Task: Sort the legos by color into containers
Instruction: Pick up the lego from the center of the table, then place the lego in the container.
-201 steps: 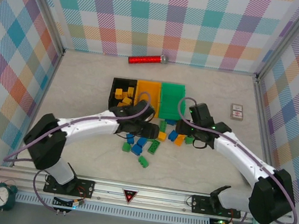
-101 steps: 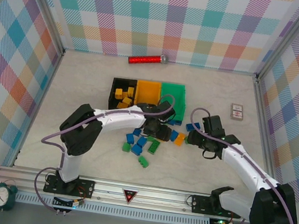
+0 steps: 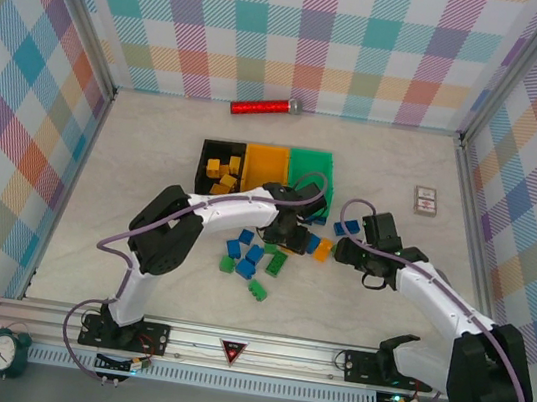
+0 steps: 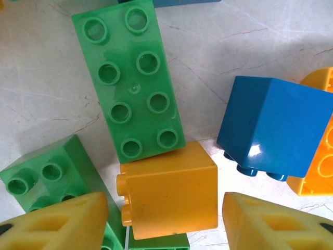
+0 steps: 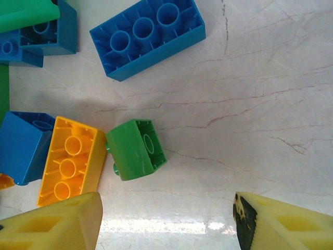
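Observation:
Three joined containers stand mid-table: black (image 3: 205, 158) holding yellow legos (image 3: 220, 172), orange (image 3: 267, 165), green (image 3: 310, 170). Loose legos lie in front of them: blue (image 3: 250, 256), green (image 3: 257, 289), orange (image 3: 323, 250). My left gripper (image 3: 289, 232) is down over the pile, open. A yellow-orange cube brick (image 4: 169, 190) sits between its fingertips (image 4: 57, 221) with a gap on each side, next to a long green brick (image 4: 130, 78) and a blue cube (image 4: 273, 130). My right gripper (image 3: 347, 251) is open over bare table, a small green brick (image 5: 136, 148) just ahead of it.
A red cylinder (image 3: 262, 108) lies by the back wall. A white card box (image 3: 425, 200) sits at the right. An upturned long blue brick (image 5: 148, 36) and a long orange brick (image 5: 70, 161) lie near the right gripper. Checked walls enclose the table.
My left gripper has slid right along the pile to the front of the green bin, and its jaws have narrowed round the yellow-orange cube. The right gripper backed off rightward.

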Available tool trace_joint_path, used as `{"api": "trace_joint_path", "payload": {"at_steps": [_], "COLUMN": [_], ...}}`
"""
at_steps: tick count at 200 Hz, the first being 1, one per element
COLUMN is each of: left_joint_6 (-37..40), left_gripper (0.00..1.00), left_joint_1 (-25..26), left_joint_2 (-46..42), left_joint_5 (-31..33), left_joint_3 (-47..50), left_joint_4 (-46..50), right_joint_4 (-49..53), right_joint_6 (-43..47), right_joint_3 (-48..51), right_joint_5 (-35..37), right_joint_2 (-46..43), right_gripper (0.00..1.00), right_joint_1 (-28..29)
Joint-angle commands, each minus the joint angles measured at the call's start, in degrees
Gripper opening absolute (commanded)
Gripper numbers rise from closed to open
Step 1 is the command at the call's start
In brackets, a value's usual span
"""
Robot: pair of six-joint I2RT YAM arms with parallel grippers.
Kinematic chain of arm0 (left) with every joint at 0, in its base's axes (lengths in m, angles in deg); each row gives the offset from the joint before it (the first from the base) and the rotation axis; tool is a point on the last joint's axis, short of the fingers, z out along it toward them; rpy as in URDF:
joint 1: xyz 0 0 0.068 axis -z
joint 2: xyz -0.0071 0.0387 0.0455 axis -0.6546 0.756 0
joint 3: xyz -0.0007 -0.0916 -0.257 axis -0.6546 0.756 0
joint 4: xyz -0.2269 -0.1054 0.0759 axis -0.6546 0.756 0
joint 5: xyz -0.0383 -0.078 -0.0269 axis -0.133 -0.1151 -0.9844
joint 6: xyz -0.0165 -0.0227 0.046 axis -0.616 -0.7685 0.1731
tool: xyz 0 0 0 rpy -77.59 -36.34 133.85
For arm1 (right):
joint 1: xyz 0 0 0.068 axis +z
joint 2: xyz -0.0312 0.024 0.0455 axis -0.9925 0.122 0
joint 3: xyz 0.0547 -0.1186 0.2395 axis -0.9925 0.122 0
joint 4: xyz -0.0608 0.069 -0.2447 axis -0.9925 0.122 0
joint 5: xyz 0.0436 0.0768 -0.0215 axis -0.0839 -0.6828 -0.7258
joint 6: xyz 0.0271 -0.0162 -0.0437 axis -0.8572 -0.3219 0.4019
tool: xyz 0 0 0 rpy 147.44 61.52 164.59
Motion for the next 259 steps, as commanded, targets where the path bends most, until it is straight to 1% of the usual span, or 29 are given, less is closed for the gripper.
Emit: {"api": "trace_joint_path", "payload": {"at_steps": [1,44,55,74,86,112,138,164,180,191,205,221,233,259], "left_joint_6": [0.3,0.1,-0.1,-0.1,-0.3,-1.1,-1.1,-0.4,0.6,1.2,2.0,3.0,4.0,6.0], "left_gripper": [0.54,0.54,0.49,0.48,0.47,0.47,0.47,0.47,0.47,0.47,0.46,0.46,0.46,0.47], "left_joint_1": [0.8,0.8,0.8,0.8,0.8,0.2,-1.7,-5.5,-8.3,-10.9,-14.7,-19.2,-21.9,-25.7], "left_joint_2": [1.6,2.1,2.2,1.8,0.7,-2.7,-7.6,-13.6,-17.8,-20.0,-21.9,-22.5,-21.9,-17.9], "left_joint_5": [0.6,-0.4,-0.6,-0.1,0.6,-0.1,0.2,2.0,4.5,6.5,7.0,6.5,7.3,8.8], "left_joint_3": [-1.0,-1.1,-1.1,-1.1,-1.2,-0.9,-0.3,0.8,1.5,1.6,1.4,0.1,-1.5,-7.1], "left_joint_4": [2.7,2.2,2.2,2.1,2.2,1.9,2.2,3.8,5.4,6.6,7.6,8.4,8.9,9.5], "right_joint_4": [-1.7,-2.0,-2.1,-2.3,-2.3,-2.3,-2.4,-2.4,-2.5,-2.7,-2.8,-2.9,-3.0,-2.9], "right_joint_6": [0.1,-0.2,-0.2,-0.2,-0.2,-0.1,-0.2,-0.2,-0.2,-0.2,-0.2,-0.2,-0.1,-0.2], "right_joint_3": [0.8,1.4,1.6,1.9,2.0,1.7,1.9,2.0,2.1,2.1,2.1,2.2,2.3,2.4], "right_joint_5": [-0.5,-0.1,-0.1,0.0,0.1,-0.2,-0.3,-0.3,-0.3,-0.3,-0.4,-0.5,-0.6,-0.6], "right_joint_2": [0.3,-0.6,-1.0,-1.6,-1.7,-1.1,-1.3,-1.6,-1.6,-1.6,-1.5,-1.6,-1.7,-2.0], "right_gripper": [0.67,0.68,0.67,0.67,0.68,0.68,0.68,0.68,0.68,0.68,0.68,0.68,0.68,0.68], "right_joint_1": [-0.3,-0.4,-0.3,-0.3,-0.3,-0.3,-0.3,-0.3,-0.3,-0.3,-0.3,-0.3,-0.3,-0.3]}}
